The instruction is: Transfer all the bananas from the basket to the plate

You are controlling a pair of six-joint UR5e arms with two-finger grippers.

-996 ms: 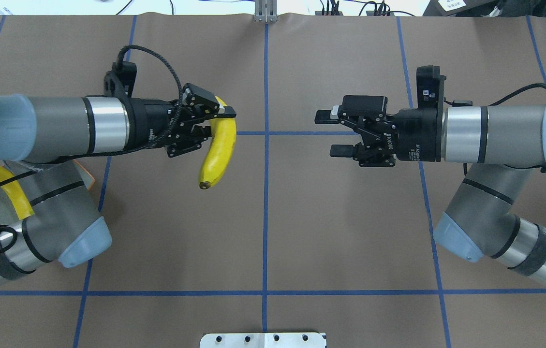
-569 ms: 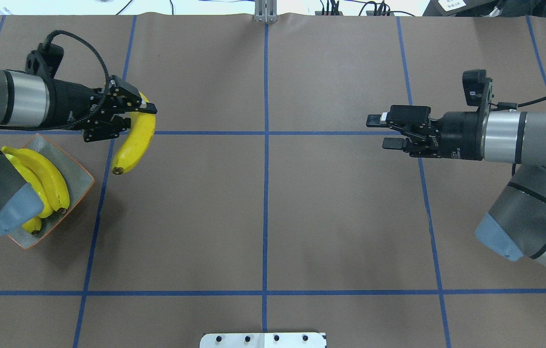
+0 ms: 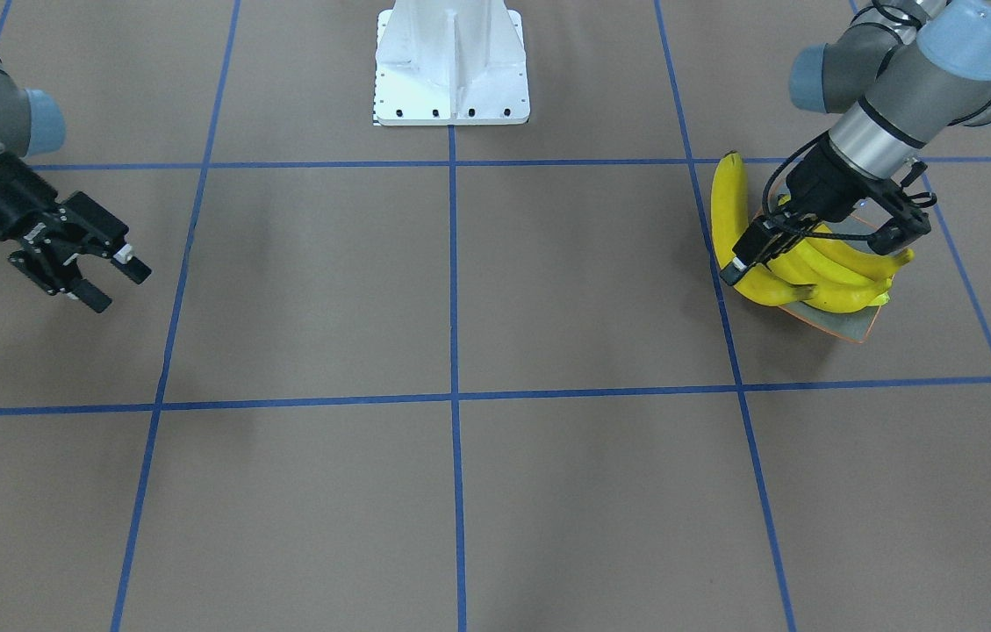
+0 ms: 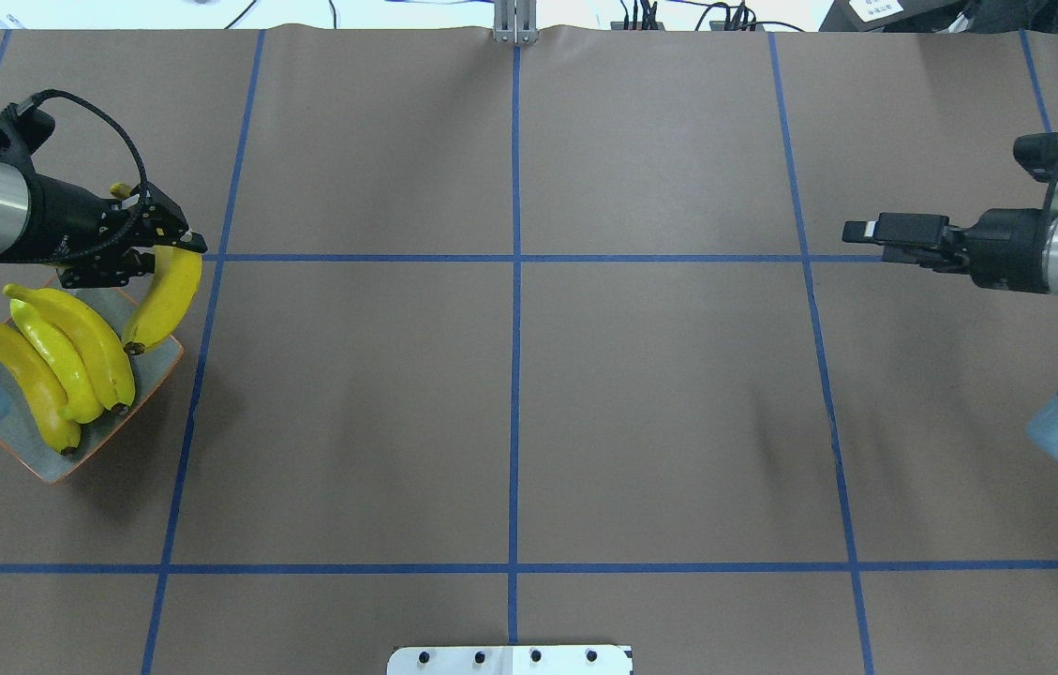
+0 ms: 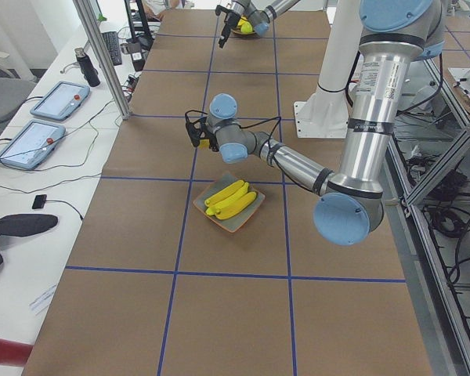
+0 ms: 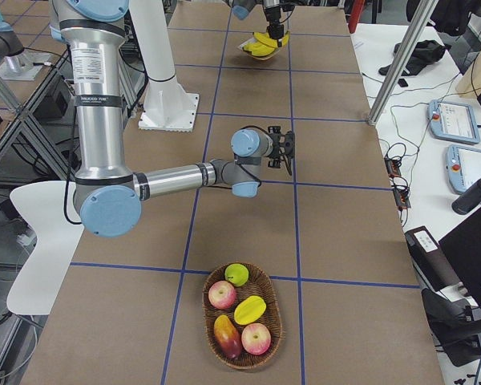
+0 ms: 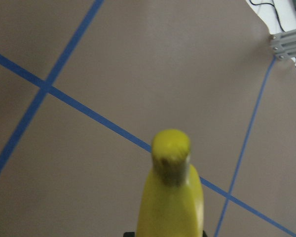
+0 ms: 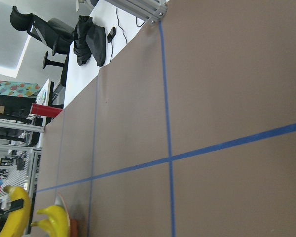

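Note:
My left gripper (image 4: 171, 255) is shut on the upper part of one yellow banana (image 4: 163, 295). That banana hangs over the far right corner of the plate (image 4: 150, 373), its lower tip down near the dish. Whether it touches, I cannot tell. Three more bananas (image 4: 60, 361) lie side by side on the grey, orange-rimmed plate (image 3: 855, 326). The left wrist view shows the held banana (image 7: 172, 197) end-on. My right gripper (image 3: 116, 283) is open and empty, far off at the other side of the table. The basket (image 6: 242, 317) shows only in the exterior right and left views and holds other fruit.
A white robot base plate (image 3: 451, 61) sits at the robot's side of the table. Blue tape lines mark a grid on the brown table (image 4: 510, 403). The basket stands near the table's end on my right.
My left arm has swung left with the banana, from mid-table to above the plate's corner. My right arm has drawn back to the right and its wrist has turned edge-on.

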